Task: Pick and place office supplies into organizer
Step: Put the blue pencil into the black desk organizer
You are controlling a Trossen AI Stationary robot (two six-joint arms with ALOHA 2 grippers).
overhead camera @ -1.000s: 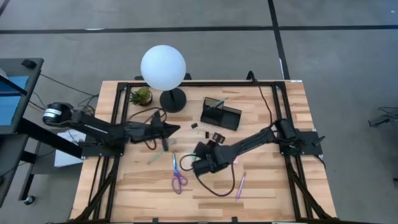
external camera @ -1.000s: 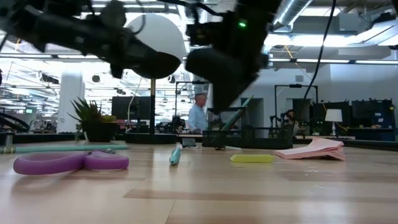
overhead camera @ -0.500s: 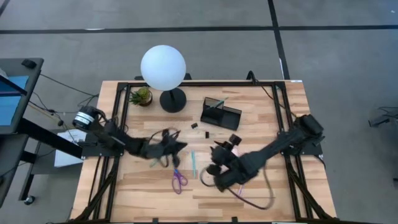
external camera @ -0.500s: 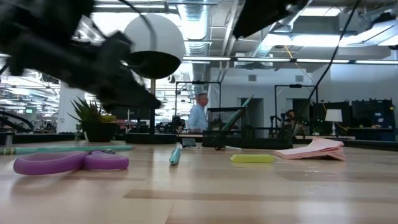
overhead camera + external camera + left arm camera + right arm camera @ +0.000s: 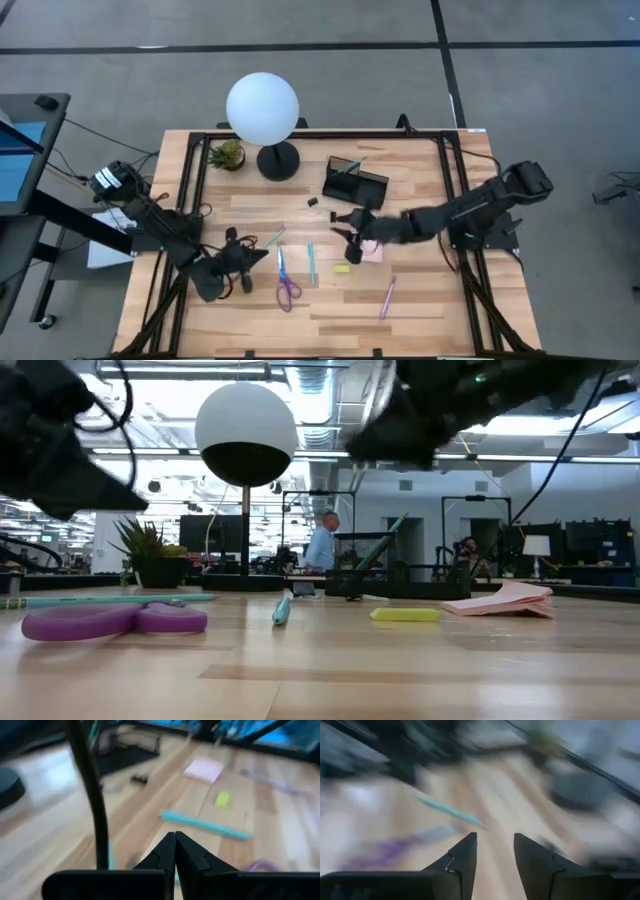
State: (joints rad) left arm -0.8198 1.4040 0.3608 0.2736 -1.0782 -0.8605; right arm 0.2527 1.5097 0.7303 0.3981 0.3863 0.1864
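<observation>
Between picks: the right tool (image 5: 349, 226), half open and empty, must descend on the pink pad (image 5: 371, 251).

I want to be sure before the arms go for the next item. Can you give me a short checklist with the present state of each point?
1. Right gripper open and empty: ok, its fingers stand apart with nothing between them.
2. Left gripper open for a pick: not ok, it is shut and holds nothing.
3. Organizer upright with free room: ok, one teal pen stands in it.
4. Items free to grasp: ok, scissors, teal pen, yellow piece and pink pen lie apart on the table.
5. Sticky pad reachable: cannot tell, the right arm partly covers it.
</observation>
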